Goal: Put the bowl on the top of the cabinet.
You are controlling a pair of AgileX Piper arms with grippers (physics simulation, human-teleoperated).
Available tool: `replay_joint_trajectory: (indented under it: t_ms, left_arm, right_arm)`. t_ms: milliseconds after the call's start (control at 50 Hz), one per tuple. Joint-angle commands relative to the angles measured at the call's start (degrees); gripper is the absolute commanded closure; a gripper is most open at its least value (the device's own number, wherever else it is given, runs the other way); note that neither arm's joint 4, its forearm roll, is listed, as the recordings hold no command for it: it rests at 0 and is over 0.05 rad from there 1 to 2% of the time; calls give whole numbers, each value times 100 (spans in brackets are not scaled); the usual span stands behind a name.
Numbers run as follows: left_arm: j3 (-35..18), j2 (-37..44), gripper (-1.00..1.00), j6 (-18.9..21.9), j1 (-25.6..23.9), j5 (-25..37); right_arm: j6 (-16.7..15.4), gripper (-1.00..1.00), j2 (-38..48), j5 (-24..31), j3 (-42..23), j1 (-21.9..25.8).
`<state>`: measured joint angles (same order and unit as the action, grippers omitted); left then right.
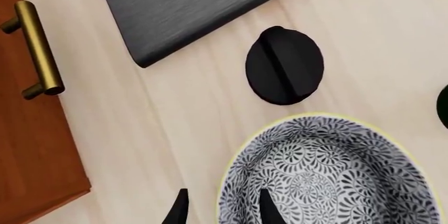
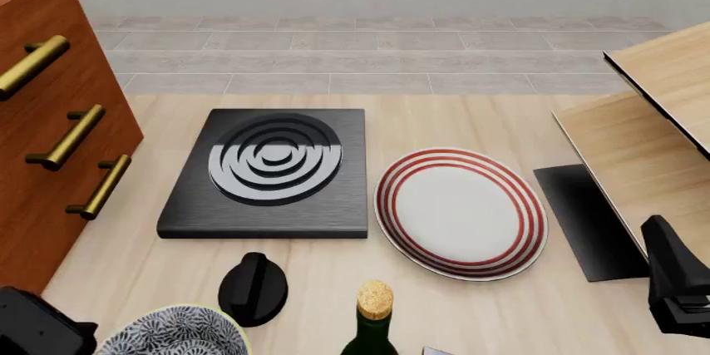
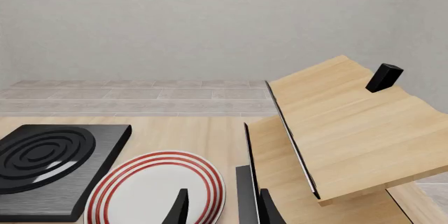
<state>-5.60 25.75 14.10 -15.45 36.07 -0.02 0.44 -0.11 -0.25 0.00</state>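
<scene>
The bowl (image 1: 329,177), blue-grey and white speckled with a pale rim, stands on the light wood table; it also shows at the front view's bottom left (image 2: 172,334). My left gripper (image 1: 224,211) is open, with one finger inside the bowl and one outside, straddling its rim. The reddish-brown cabinet (image 2: 56,122) with brass handles (image 1: 35,48) stands at the left, close to the bowl. My right gripper (image 3: 222,211) is open and empty, far to the right, over the table between the plate and the pale wood structure.
A black hob plate (image 2: 272,172) lies mid-table, with a black round knob (image 2: 253,288) just beyond the bowl. A white plate with red rings (image 2: 461,212), a corked bottle (image 2: 372,322), a black mat (image 2: 583,214) and a pale wood structure (image 2: 654,122) lie to the right.
</scene>
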Motion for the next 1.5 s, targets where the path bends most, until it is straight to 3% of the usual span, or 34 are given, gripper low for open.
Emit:
replay_joint_trajectory:
  t_ms: [20,260,400,420,440,500,620,680,800,980,1040,1060,1120,1500]
  left_arm:
    - [127,177,-100,81,48,-258]
    - [270,491,-100,227,205,-679]
    - [153,187,-100,235,203,-480]
    - [52,-46,100,363,389,-393]
    - [1,-87,100,170,89,-206]
    - [-94,-199,100,138,115,-49]
    - [-504,38,100,328,575,-444]
    - [-470,-185,100,379,531,-293]
    - [-883,-247,100,309,643,-157]
    - [-1350,-323,100,89,673,40]
    - [-1583,-132,100,-111,773,23]
    - [-1867,-102,100,-367,662,171]
    - [-1968,-339,100,-290,636,339]
    - [-3143,-229,100,-714,837,452]
  right_arm:
    - [0,-100,1,0,0,0]
    - [0,-100,0,0,0,0]
    - [0,-100,0,0,0,0]
    - [-1,-100,0,0,0,0]
    - [2,-100,-1,0,0,-1]
    - [-1,-100,1,0,0,1]
    - [1,-100,0,0,0,1]
    - [1,-100,0,0,0,0]
    - [2,-100,1,0,0,-1]
    - [-1,-100,1,0,0,1]
    - [-1,-100,-1,0,0,0]
    - [1,-100,-1,0,0,-2]
    - [-1,-100,2,0,0,1]
    - [-1,-100,1,0,0,-1]
